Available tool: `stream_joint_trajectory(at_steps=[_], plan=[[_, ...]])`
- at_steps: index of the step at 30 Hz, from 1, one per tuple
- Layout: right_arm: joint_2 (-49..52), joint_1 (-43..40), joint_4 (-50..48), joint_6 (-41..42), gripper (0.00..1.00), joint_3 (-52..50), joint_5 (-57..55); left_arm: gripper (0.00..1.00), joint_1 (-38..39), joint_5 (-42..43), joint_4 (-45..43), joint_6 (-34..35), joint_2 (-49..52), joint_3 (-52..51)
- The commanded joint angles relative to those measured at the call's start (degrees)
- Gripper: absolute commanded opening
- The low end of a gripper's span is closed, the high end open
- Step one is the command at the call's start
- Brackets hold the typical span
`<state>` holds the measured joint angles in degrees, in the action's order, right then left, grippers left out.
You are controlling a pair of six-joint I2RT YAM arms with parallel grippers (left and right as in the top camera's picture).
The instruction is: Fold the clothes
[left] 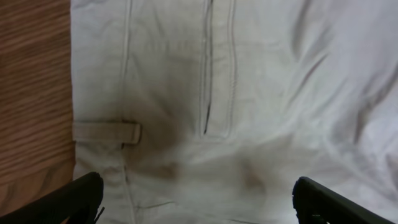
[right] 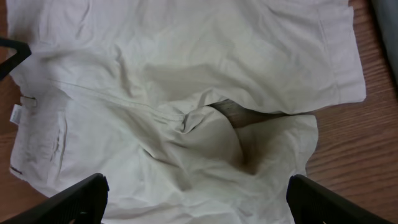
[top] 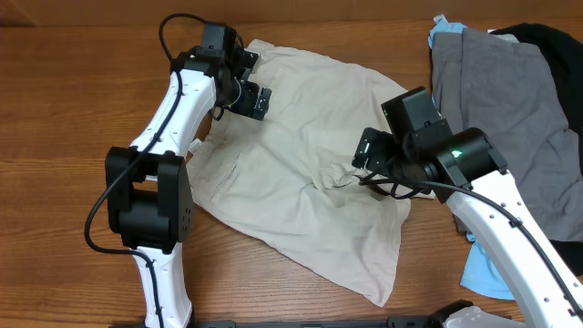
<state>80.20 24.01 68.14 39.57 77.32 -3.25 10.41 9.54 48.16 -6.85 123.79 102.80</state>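
Shorts (top: 310, 173) lie spread on the bench (top: 73, 109) in centre of frame, not yet folded. Grey cloth (top: 510, 109) sits at upper right.

Step in hand, I judge: both arms taking position for the 1st fold.
- Left end effector (left: 198, 190) hovers over the waistband, upper left. Fingers wide apart, holding nothing.
- Right end effector (right: 196, 186) is above the crotch wrinkle, centre-right. Also wide open & empty.

Next move prob. calls for each to go down, pinch an edge, then carry one half over the other.
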Motion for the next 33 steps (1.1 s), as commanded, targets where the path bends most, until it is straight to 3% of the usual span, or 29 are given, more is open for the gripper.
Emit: stream_joint_trajectory(at_steps=[1,12,17,23,33], plan=[[1.0,-0.2,-0.3,-0.7,0.96,0.7,-0.6,0.97,-0.1,-4.9,1.1,0.1,2.4,0.8],[1.0,-0.2,-0.4,-0.7,0.96,0.7,-0.8,0.98,-0.1,-10.7,0.9,1.2,8.3,0.8],[1.0,-0.2,-0.6,-0.7,0.96,0.7,-0.8,1.00,-1.2,-17.6,1.6,8.9,10.1,0.8],[2.5,-0.2,-0.9,-0.7,0.96,0.5,-0.7,1.00,-9.0,-17.6,6.7,18.3,10.1,0.8],[9.4,-0.2,-4.8,-2.1,0.96,-0.1,1.0,1.00,-22.5,-12.7,13.2,22.1,10.1,0.8]])
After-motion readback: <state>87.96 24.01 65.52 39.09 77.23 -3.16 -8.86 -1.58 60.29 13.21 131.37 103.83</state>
